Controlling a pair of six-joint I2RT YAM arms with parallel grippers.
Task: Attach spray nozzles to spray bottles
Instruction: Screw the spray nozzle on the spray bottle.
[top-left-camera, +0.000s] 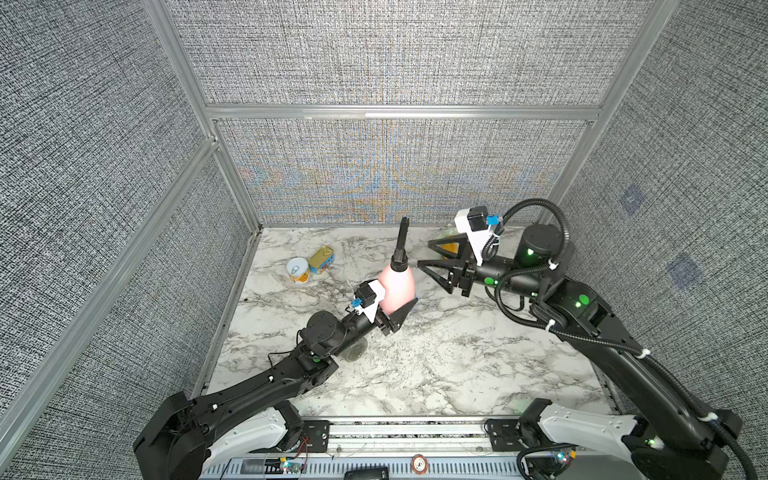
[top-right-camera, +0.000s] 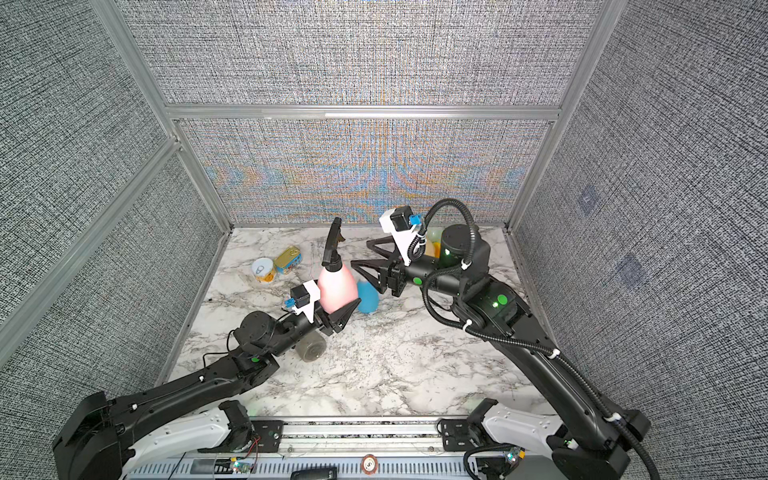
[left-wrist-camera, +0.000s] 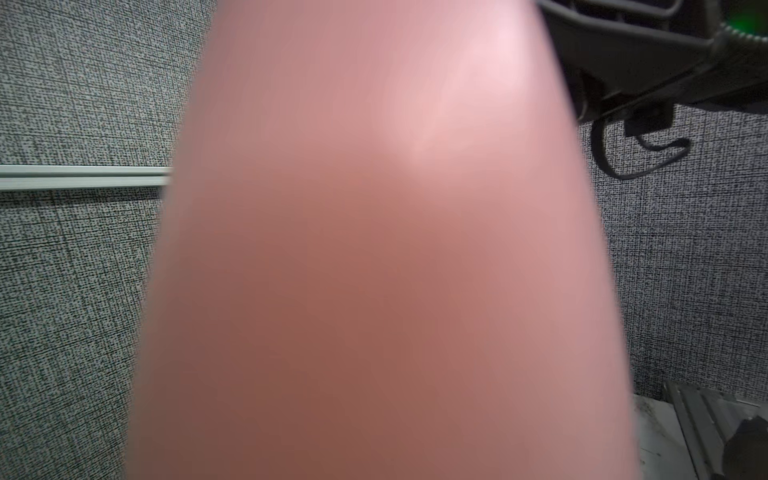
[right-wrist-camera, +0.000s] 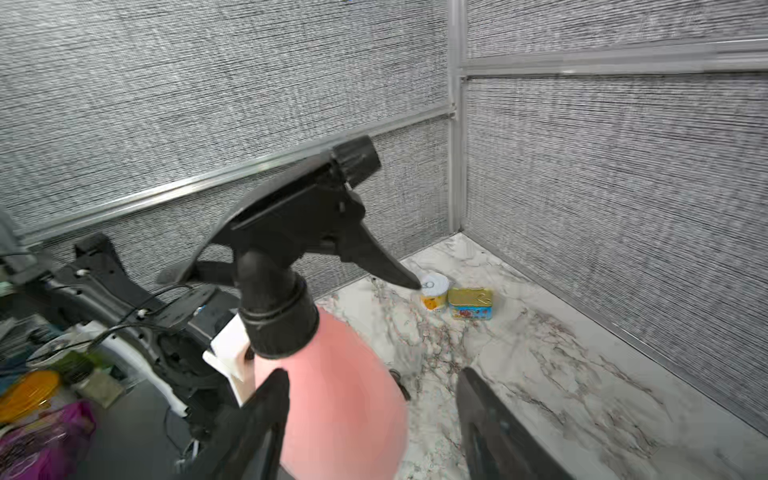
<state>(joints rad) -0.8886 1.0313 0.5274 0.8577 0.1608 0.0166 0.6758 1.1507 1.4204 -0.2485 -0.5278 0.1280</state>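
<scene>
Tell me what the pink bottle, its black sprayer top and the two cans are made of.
The pink bottle: probably plastic, smooth, with a soft sheen. The black sprayer top: moulded plastic, matt, ribbed collar. The round can and flat can: likely metal, shiny lids with pull rings, printed sides.

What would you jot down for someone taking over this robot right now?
Grippers: the left gripper is shut on the pink bottle, roughly upright; the right gripper is open and empty beside its neck.
Done: the black nozzle sits on the pink bottle; tightness can't be judged.
Elsewhere: the blue bottle stands beside it; the smoky bottle lies under the left arm; no nozzle visible on either.
Left: fit those two.
</scene>
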